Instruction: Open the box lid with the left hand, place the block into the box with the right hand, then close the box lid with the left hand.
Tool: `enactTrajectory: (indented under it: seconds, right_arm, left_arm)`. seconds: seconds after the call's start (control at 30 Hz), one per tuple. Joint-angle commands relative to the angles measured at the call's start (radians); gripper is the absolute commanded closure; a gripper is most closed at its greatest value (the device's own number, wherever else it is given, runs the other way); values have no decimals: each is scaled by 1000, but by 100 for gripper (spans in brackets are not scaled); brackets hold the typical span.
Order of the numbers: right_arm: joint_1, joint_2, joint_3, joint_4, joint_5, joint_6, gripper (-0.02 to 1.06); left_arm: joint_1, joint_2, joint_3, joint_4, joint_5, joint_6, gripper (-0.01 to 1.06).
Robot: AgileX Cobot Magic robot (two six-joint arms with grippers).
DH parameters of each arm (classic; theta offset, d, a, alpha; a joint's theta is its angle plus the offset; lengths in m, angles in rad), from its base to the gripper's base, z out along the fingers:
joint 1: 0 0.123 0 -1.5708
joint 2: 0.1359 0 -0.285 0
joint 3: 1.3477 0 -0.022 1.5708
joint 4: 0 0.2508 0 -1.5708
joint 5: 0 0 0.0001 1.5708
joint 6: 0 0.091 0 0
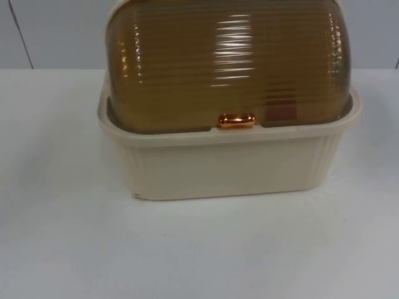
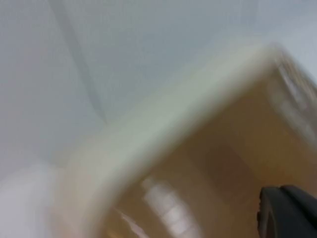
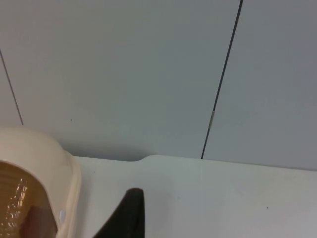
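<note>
A cream ribbed box (image 1: 230, 165) stands in the middle of the table in the top view. Its amber see-through domed lid (image 1: 227, 62) is down, and the copper handle (image 1: 236, 121) rests at the front rim. Through the lid a reddish-brown shape (image 1: 282, 112), likely the block, shows inside near the right front. My left gripper (image 2: 290, 214) moves fast, well away from the box, its camera facing the cream rim (image 2: 148, 134) and amber lid (image 2: 233, 163) in a motion-blurred picture. My right gripper (image 3: 128, 215) hangs beside the box's right end (image 3: 67, 183), apart from it, over bare table.
White table top (image 1: 68, 249) lies in front of the box and to both sides. The grey partition wall (image 3: 124, 74) stands close behind the box, with a dark seam (image 3: 221, 79) in it.
</note>
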Motion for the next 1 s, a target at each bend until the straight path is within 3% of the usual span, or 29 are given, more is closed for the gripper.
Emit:
enactTrajectory:
  seconds: [0.0, 0.03, 0.1, 0.13, 0.17, 0.27, 0.33, 0.47, 0.6, 0.7, 0.73, 0.77, 0.87, 0.9, 0.97]
  right_arm:
    - [0, -8, -4, 1, 1, 3, 0]
    - [0, -8, -4, 1, 1, 3, 0]
    - [0, -8, -4, 3, 1, 3, 0]
    - [0, -8, -4, 3, 1, 3, 0]
    - [0, -8, -4, 3, 1, 3, 0]
    - [0, -8, -4, 3, -7, 3, 0]
    - [0, -8, -4, 3, -9, 3, 0]
    - [0, -8, -4, 3, -9, 3, 0]
    - [0, -8, -4, 3, -12, 3, 0]
    - [0, -8, -4, 5, -13, 3, 0]
    - [0, -8, -4, 5, -13, 3, 0]
    - [0, -8, -4, 7, -13, 4, 0]
    - [0, -8, -4, 23, 1, 4, 0]
    - [0, -8, -4, 23, 1, 4, 0]
    - [0, -8, -4, 23, 1, 4, 0]
  left_arm:
    - [136, -138, -2, -11, -128, -13, 105]
    - [136, -138, -2, -11, -128, -13, 105]
    - [304, -211, -2, -8, -198, -13, 105]
    - [340, -222, -2, -8, -209, -13, 105]
    - [340, -222, -2, -8, -209, -13, 105]
    - [572, -246, -2, -16, -183, -13, 105]
    - [653, -242, 5, -27, -166, -18, 105]
    - [656, -242, 29, -94, -162, -43, 105]
    - [574, -227, 33, -44, -64, -36, 104]
    - [492, -197, 33, 26, -33, -36, 87]
    - [492, -197, 33, 26, -33, -36, 87]
    - [480, -188, 33, 32, -42, -36, 80]
    - [464, -177, 33, 30, -76, -39, 42]
    - [464, -177, 33, 30, -76, -39, 42]
    - [464, -175, 33, 28, -81, -39, 14]
